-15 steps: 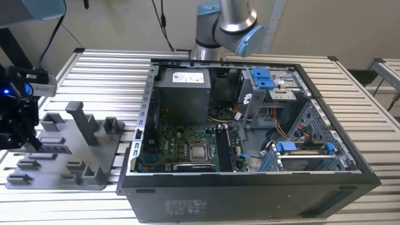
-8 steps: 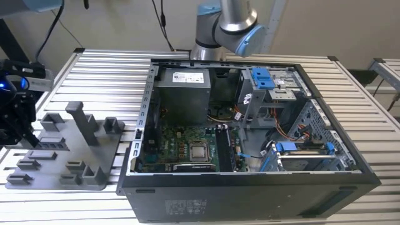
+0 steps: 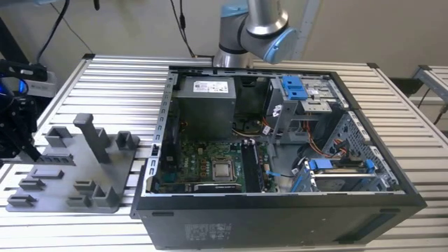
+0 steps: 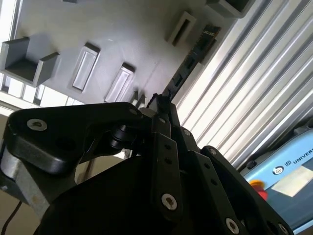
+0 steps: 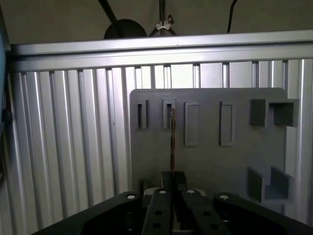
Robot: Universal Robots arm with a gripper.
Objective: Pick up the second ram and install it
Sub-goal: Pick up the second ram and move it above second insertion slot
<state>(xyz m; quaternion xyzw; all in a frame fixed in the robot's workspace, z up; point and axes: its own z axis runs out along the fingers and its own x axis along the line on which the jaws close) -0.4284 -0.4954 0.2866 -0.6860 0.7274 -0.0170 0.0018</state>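
In the first wrist view the second ram [image 5: 172,142] [image 4: 193,58] shows edge-on as a thin dark stick reaching out from between my fingertips. My gripper [image 5: 172,177] [image 4: 159,102] is shut on its near end. The ram's far end lies over the second narrow slot [image 5: 168,113] of the grey fixture plate [image 5: 205,161]; I cannot tell whether it still sits in that slot. In the exterior view my gripper [image 3: 20,137] hangs over the plate's [image 3: 70,181] edge at the exterior view's far left. The green motherboard [image 3: 210,165] lies inside the open computer case [image 3: 280,210].
The case's walls, power supply [image 3: 204,107] and blue-tabbed drive cages [image 3: 297,89] rise around the motherboard. Upright grey blocks [image 3: 91,134] stand on the fixture plate. Everything rests on a ribbed aluminium table [image 3: 112,79]. The arm's base [image 3: 252,29] stands behind the case.
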